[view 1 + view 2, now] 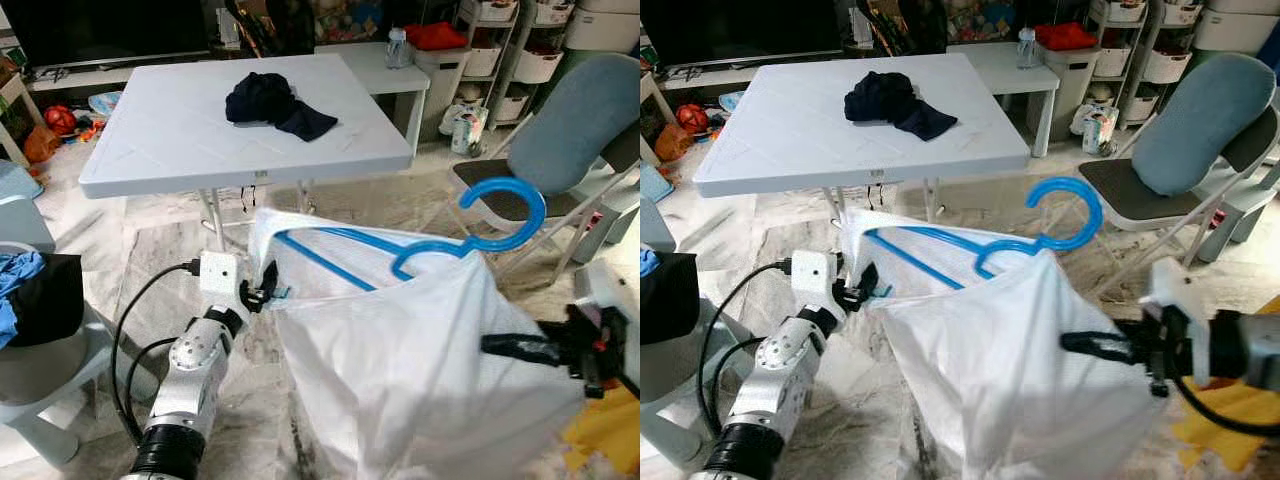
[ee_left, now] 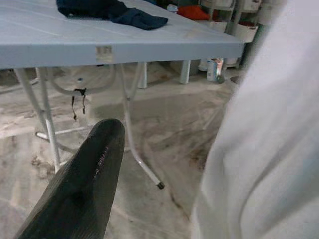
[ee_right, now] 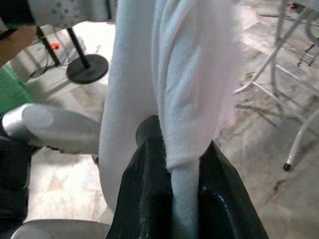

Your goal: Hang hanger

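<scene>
A pale chair (image 1: 40, 360) draped with blue and black clothes is seen at the far left. Beside it, the left claw (image 1: 268, 290) is raised in front of the white bench (image 1: 180, 140) and is clamped on the edge of a white shirt (image 1: 420, 370); one black finger (image 2: 79, 189) is seen in the left wrist view beside the cloth. A dark garment (image 1: 272, 102) lies bunched on the bench top. The blue hanger (image 1: 430, 245) is threaded inside the shirt, its hook standing above the collar, held in the air between the two arms. On the right, the right claw (image 1: 1090, 346) is closed on a fold of the shirt, white cloth pinched between its fingers (image 3: 149, 199). A grey-blue chair (image 1: 570, 140) stands behind.
</scene>
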Available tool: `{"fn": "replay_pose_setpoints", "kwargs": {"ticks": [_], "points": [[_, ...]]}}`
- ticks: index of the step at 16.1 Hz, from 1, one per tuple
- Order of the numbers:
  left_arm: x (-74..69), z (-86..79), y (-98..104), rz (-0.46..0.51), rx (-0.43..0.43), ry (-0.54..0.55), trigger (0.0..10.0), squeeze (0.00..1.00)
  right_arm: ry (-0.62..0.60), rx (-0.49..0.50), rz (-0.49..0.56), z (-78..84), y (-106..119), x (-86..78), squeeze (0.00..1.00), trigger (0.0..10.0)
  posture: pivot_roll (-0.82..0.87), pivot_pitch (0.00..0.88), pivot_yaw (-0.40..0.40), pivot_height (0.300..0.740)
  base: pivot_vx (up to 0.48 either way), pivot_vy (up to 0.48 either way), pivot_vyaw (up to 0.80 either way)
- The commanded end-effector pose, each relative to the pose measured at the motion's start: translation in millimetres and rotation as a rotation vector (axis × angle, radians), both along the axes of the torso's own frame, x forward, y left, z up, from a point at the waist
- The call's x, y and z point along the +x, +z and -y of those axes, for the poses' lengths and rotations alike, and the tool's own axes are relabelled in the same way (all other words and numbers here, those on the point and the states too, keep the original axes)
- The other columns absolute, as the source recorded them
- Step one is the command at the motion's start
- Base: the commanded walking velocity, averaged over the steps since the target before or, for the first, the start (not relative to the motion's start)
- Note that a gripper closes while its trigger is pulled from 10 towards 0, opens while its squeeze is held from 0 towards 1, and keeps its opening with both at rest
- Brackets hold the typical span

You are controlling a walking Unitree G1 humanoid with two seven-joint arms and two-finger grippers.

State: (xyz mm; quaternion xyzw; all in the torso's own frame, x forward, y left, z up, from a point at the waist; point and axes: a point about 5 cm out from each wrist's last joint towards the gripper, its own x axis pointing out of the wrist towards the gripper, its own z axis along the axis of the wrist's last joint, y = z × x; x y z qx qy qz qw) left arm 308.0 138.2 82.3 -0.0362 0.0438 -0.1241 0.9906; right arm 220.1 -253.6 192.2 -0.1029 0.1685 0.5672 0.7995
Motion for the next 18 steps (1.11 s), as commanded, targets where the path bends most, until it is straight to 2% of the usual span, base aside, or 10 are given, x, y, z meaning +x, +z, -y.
{"fn": "replay_pose_setpoints", "kwargs": {"ticks": [1, 2, 3, 6, 8, 10, 12, 15, 16, 18], "points": [[2.0, -6.9, 1.7, -0.007, 0.004, 0.014, 10.0, 0.0, 0.071, -0.159, 0.03, 0.4, -8.4, -4.4, 0.0, 10.0, -0.14, 0.0, 0.011, 0.74, 0.0, 0.0, 0.0], [2.6, -8.1, 3.9, 0.005, -0.004, 0.016, 10.0, 0.0, 0.082, -0.238, 0.01, 4.3, -18.3, -6.8, 0.0, 10.0, -0.14, 0.0, 0.011, 0.74, 0.0, 0.0, 0.0], [3.7, -10.0, 8.3, 0.028, -0.025, 0.023, 10.0, 0.0, 0.094, -0.444, -0.019, 18.7, -40.3, -10.1, 0.0, 10.0, -0.14, 0.0, 0.004, 0.74, 0.0, 0.0, 0.0], [5.1, -10.7, 15.6, 0.038, -0.076, 0.021, 10.0, 0.0, 0.154, -0.548, -0.051, 24.8, -48.6, -19.3, 0.0, 10.0, -0.14, 0.0, 0.003, 0.74, 0.0, 0.0, 0.0], [6.5, -16.0, 11.3, -0.002, -0.129, 0.047, 10.0, 0.0, 0.17, -0.442, -0.048, 14.3, -37.6, -20.4, 0.0, 10.0, -0.14, 0.0, 0.005, 0.74, 0.0, 0.0, 0.0], [7.3, -19.4, 6.1, -0.024, -0.087, 0.045, 10.0, 0.0, 0.12, -0.246, -0.005, 1.2, -12.1, -12.2, 0.0, 10.0, -0.15, 0.0, 0.006, 0.74, 0.0, 0.0, 0.0], [4.6, -14.1, -1.4, -0.059, -0.087, 0.025, 10.0, 0.0, 0.11, -0.084, 0.073, -3.2, 11.3, -1.6, 0.0, 10.0, -0.15, 0.0, 0.004, 0.74, 0.0, 0.0, 0.0], [-2.9, -1.8, -10.6, -0.106, -0.079, -0.036, 10.0, 0.0, 0.071, 0.04, 0.116, -8.9, 28.4, 6.4, 0.0, 10.0, -0.15, 0.0, 0.0, 0.74, 0.0, 0.0, 0.0], [-5.0, 2.6, -11.8, -0.107, -0.079, -0.07, 10.0, 0.0, 0.042, 0.095, 0.128, -14.2, 31.3, 10.8, 0.0, 10.0, -0.15, 0.0, 0.0, 0.74, 0.0, 0.0, 0.0], [-12.3, 18.3, -12.3, -0.13, -0.135, -0.208, 10.0, 0.0, -0.169, 0.132, 0.165, -27.4, 20.1, 40.1, 0.0, 10.0, -0.15, 0.0, 0.0, 0.74, 0.0, 0.0, 0.0]]}}
